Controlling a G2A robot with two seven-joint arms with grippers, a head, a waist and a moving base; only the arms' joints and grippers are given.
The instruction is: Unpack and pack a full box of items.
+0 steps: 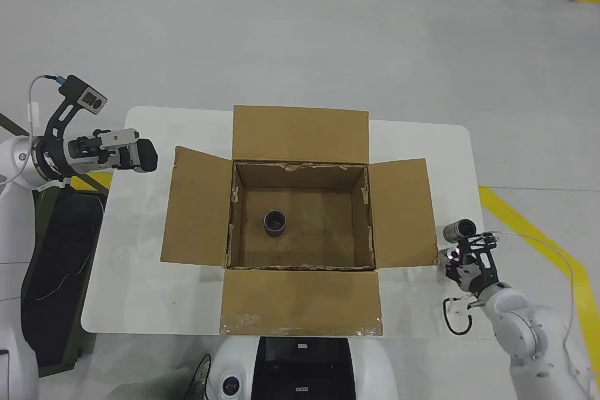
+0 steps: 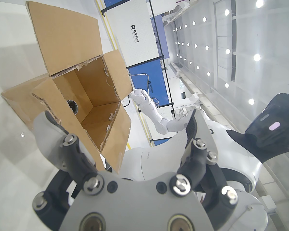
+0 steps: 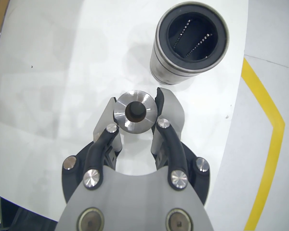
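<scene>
An open cardboard box (image 1: 298, 218) sits mid-table with its four flaps spread. On its floor lies a dark round part (image 1: 276, 220), which the left wrist view catches low against an inner wall (image 2: 72, 105). My left gripper (image 1: 148, 156) hovers open and empty (image 2: 121, 126) off the box's left flap. My right gripper (image 3: 135, 111) is shut on a small shiny metal sleeve (image 3: 135, 115) over the table, right of the box (image 1: 468, 264). A large linear bearing (image 3: 189, 41) stands upright just beyond its fingertips (image 1: 461, 229).
The white table (image 1: 120, 280) has bare room left of the box. The bearing and right gripper are close to the table's right edge (image 3: 236, 92). A yellow floor line (image 1: 540, 240) runs beyond that edge.
</scene>
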